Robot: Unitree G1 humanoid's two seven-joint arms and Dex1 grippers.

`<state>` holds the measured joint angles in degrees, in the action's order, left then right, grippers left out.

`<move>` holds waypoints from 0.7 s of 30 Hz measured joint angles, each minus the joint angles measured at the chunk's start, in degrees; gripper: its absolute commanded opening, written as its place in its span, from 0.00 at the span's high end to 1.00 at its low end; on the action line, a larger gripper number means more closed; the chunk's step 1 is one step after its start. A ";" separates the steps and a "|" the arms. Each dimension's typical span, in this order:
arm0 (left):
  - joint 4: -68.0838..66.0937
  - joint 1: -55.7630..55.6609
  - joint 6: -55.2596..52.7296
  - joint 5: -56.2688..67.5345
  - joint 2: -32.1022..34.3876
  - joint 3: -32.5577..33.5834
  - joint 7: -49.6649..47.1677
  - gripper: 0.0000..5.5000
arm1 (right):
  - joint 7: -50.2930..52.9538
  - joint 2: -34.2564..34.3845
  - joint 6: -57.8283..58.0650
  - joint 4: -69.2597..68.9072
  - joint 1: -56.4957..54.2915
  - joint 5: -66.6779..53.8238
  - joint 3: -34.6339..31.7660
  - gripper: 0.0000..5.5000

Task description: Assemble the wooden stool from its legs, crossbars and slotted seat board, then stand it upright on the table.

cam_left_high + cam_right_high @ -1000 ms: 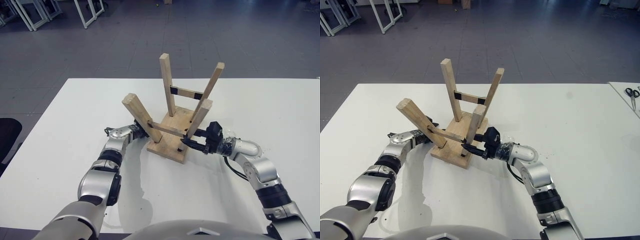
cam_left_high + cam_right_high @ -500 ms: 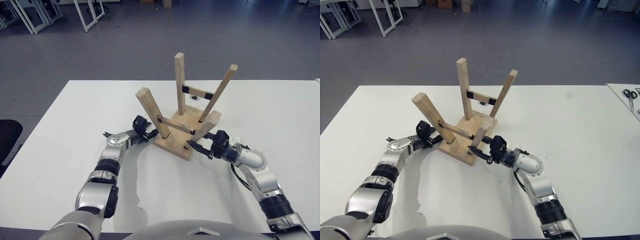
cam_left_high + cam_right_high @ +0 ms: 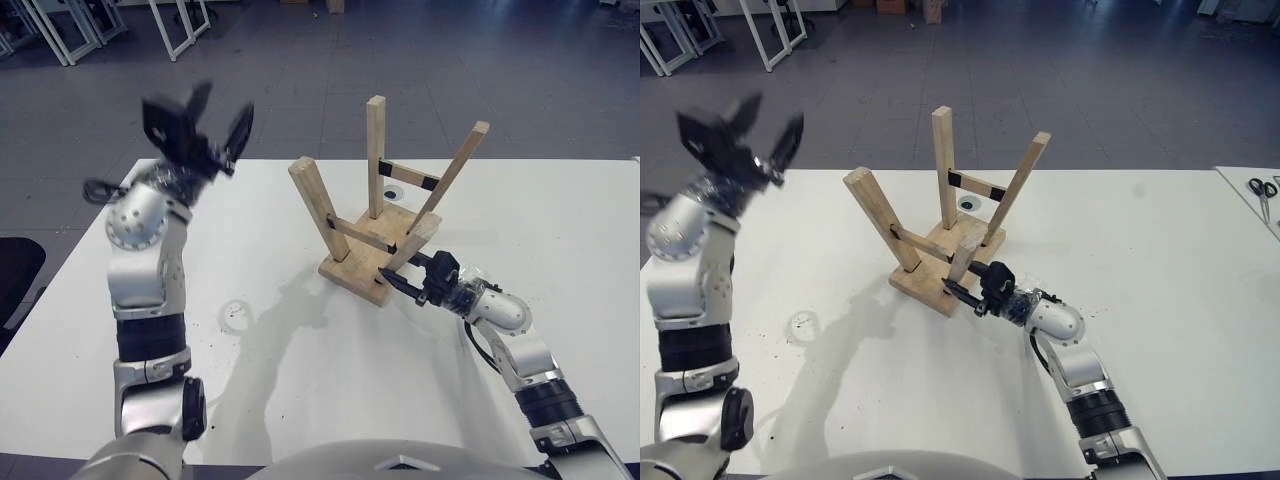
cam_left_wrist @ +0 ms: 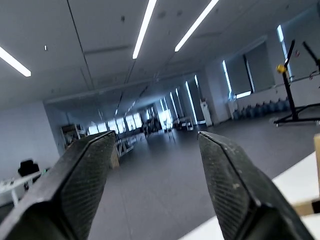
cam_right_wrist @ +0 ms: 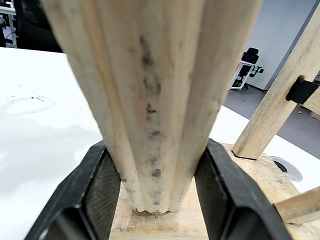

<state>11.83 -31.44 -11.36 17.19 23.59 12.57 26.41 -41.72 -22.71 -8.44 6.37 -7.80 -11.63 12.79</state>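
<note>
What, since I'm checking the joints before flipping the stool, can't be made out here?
1. Right wrist view: the pale wooden leg in the right hand hides its slot in the flat wooden seat board.
2. Eye views: the raised left hand is motion-blurred.
3. Eye views: a small round ring behind the legs, too small to identify.

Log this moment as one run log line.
wooden stool: upside down, seat board on table | right gripper: shut on near leg base | left gripper: open, empty, high in air
</note>
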 measured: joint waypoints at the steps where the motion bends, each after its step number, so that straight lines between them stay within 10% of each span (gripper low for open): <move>1: 2.38 -1.62 -1.82 0.70 -0.02 -0.95 -0.35 0.45 | 0.21 -0.15 0.11 0.19 -0.16 0.07 -0.05 0.63; 11: -1.54 1.65 0.00 -10.97 -1.38 -25.53 4.28 0.45 | 0.40 -0.39 2.41 0.40 -1.19 0.03 -0.08 0.63; 21: -17.01 0.99 7.87 -15.80 -6.99 -29.44 5.14 0.45 | -0.54 -0.50 5.85 1.02 -3.54 -0.05 -0.16 0.63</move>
<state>-5.17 -30.45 -3.50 1.39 16.60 -16.87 31.55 -42.26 -23.21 -2.59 7.39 -11.34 -11.68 12.63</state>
